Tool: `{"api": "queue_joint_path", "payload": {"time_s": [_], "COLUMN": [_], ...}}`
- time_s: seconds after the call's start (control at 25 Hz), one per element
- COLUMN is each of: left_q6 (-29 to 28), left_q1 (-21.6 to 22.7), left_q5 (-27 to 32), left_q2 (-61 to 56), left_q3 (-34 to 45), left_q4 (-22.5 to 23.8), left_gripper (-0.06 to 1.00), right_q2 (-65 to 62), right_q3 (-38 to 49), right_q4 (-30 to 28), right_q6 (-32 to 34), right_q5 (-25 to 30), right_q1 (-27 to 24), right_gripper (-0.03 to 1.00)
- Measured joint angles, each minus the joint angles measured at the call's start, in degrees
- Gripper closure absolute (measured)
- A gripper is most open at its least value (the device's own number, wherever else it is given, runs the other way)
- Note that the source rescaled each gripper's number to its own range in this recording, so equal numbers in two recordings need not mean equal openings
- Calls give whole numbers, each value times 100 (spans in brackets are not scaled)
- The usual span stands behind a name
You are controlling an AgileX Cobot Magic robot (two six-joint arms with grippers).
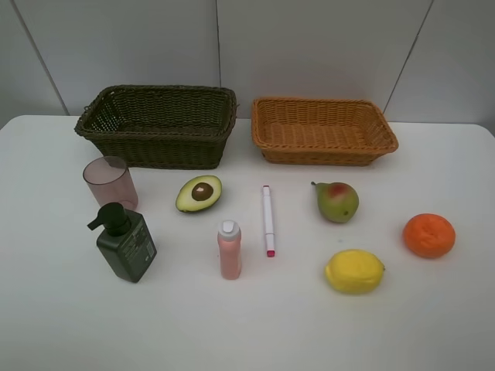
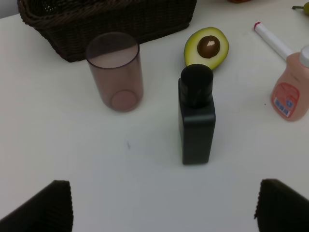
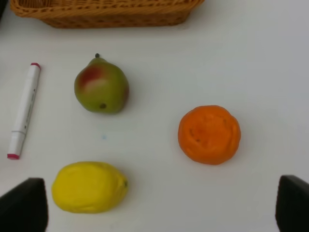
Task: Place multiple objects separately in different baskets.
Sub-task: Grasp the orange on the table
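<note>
On the white table stand a dark green-brown basket [image 1: 158, 124] and an orange-tan basket [image 1: 322, 129], both empty. In front lie a pink cup [image 1: 110, 182], a dark green pump bottle [image 1: 124, 242], an avocado half [image 1: 199, 193], a small pink bottle [image 1: 229, 250], a white marker [image 1: 267, 219], a pear [image 1: 337, 201], a lemon [image 1: 354, 271] and an orange [image 1: 428, 235]. My left gripper [image 2: 161, 212] is open, short of the pump bottle [image 2: 196, 116] and the cup [image 2: 116, 71]. My right gripper [image 3: 157, 208] is open, short of the lemon [image 3: 90, 187] and the orange [image 3: 209, 134]. Neither arm shows in the exterior view.
A grey panelled wall stands behind the baskets. The table's white top [image 1: 247, 332] runs bare along the front edge. The objects are spaced apart, none touching another.
</note>
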Motion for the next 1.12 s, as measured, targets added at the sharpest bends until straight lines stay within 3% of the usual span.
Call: {"api": "queue_joint_path", "payload": {"time_s": [0.2,0.52,1.12], "left_q6": [0,0,0], "left_q1": [0,0,0], "left_q5": [0,0,0], "left_q2": [0,0,0], "left_q3": [0,0,0], "left_q4": [0,0,0], "left_gripper": [-6,-6,-6], "right_q2": [1200,3069,5320], "right_q3": [-71,-83,-85], "right_q4": [-54,-788,-882], "right_q6": [45,811,883], "right_q5": [-495,-1375,-2841], "right_q1": [0,0,-466], "right_gripper": [-3,-3,-3]}}
